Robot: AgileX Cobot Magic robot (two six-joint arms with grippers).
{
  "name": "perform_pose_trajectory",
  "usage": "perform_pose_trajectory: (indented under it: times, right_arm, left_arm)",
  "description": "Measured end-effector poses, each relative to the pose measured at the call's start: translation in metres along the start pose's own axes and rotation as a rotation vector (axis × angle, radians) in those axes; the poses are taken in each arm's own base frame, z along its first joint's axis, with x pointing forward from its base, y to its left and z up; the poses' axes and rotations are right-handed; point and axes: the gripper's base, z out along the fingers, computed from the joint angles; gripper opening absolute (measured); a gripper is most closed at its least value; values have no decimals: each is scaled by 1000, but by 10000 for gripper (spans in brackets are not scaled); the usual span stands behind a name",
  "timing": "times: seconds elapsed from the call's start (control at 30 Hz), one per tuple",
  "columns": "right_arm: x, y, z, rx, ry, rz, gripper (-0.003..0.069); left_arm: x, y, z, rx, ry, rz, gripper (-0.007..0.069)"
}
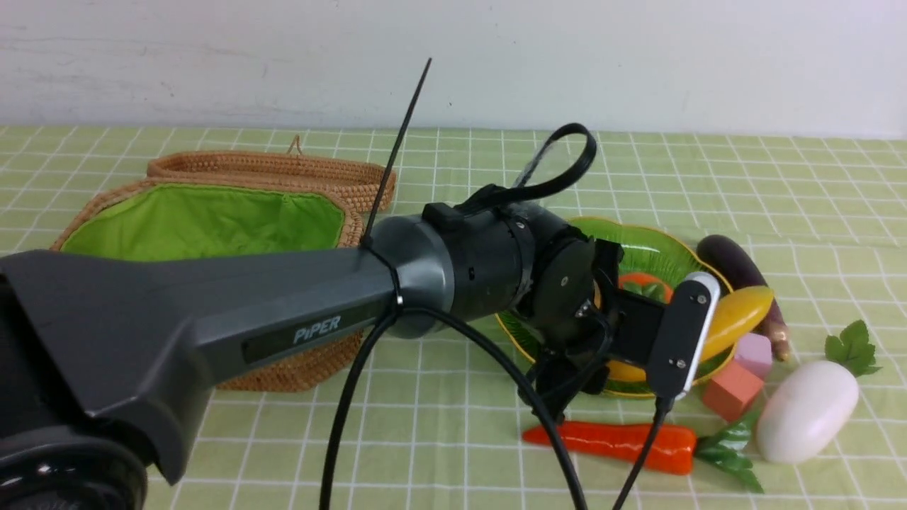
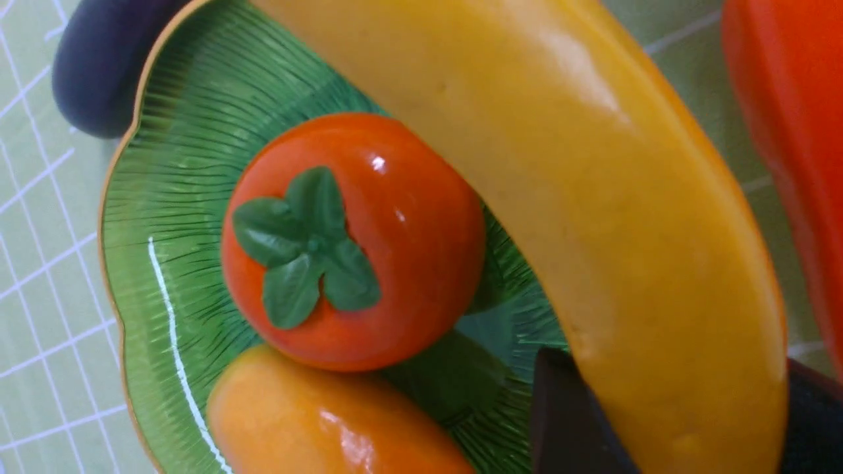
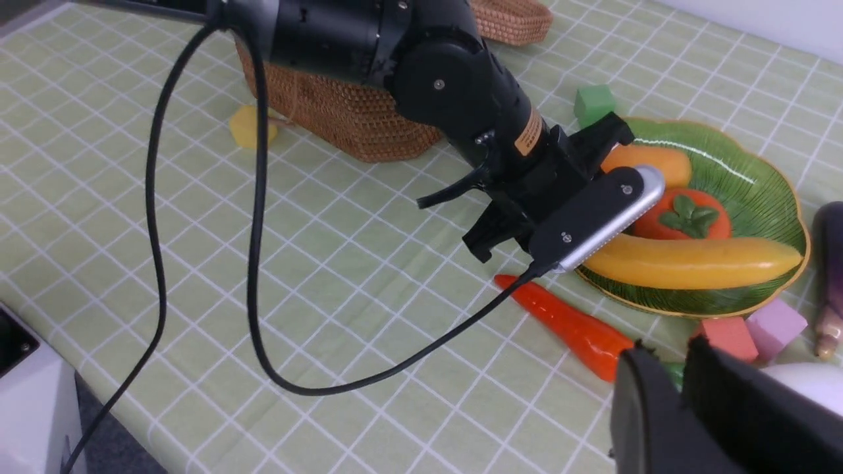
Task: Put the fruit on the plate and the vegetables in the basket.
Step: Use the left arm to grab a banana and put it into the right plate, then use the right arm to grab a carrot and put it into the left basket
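Last fruit onto the plate.
My left claw (image 2: 691, 421) grips the banana (image 2: 560, 164) over the plate (image 2: 171, 197), middle right of the front view; next I let go. My right claw (image 3: 681, 382) is nearly closed, empty.

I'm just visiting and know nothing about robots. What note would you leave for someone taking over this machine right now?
Left end effector: closed on the banana, which lies across the plate.
Right end effector: closed, empty.
Done: persimmon and mango also on the plate.
Remaining: release the banana; carrot, radish and eggplant lie on the table by the plate and go into the open basket.
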Motion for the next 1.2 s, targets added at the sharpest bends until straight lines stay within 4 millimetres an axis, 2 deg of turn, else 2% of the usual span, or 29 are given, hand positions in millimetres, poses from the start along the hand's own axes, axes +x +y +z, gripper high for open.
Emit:
perform_pose_trajectory:
  times: [0.2, 0.37, 0.43, 0.53, 0.67, 0.8, 0.93, 1.03, 1.07, 1.13, 1.17, 1.2]
  right_arm:
    - [1, 1, 0, -7, 5, 2, 95]
    - [1, 1, 0, -7, 5, 2, 95]
    - [1, 1, 0, -7, 5, 2, 95]
    - [1, 1, 0, -6, 6, 2, 95]
    - [1, 0, 0, 0, 7, 0, 97]
    - [1, -3, 0, 28, 13, -8, 97]
    - [2, -8, 1, 89, 26, -2, 98]
    - [0, -15, 6, 132, 53, 17, 99]
    - [0, -16, 7, 134, 58, 20, 99]
    - [-4, -23, 19, 160, 105, 30, 101]
    - [-7, -26, 26, 167, 132, 34, 103]
    - [-7, -27, 27, 167, 136, 37, 103]
  left_arm:
    - [1, -1, 0, 6, 2, -31, 316]
    - [1, -1, 0, 9, 4, -81, 384]
    - [1, -1, 0, 9, 4, -96, 451]
    - [1, -1, 0, 9, 4, -101, 503]
    - [0, 0, -2, 5, 2, -113, 518]
    - [-1, 5, -13, -13, -5, -160, 521]
    - [-5, 15, -53, -25, -16, -332, 508]
    - [-9, 19, -94, -12, -33, -577, 440]
    - [-9, 19, -94, -6, -30, -596, 432]
    - [-11, 22, -131, -12, -49, -816, 307]
    - [-12, 23, -154, -25, -65, -910, 212]
    - [-12, 23, -158, -26, -67, -924, 212]
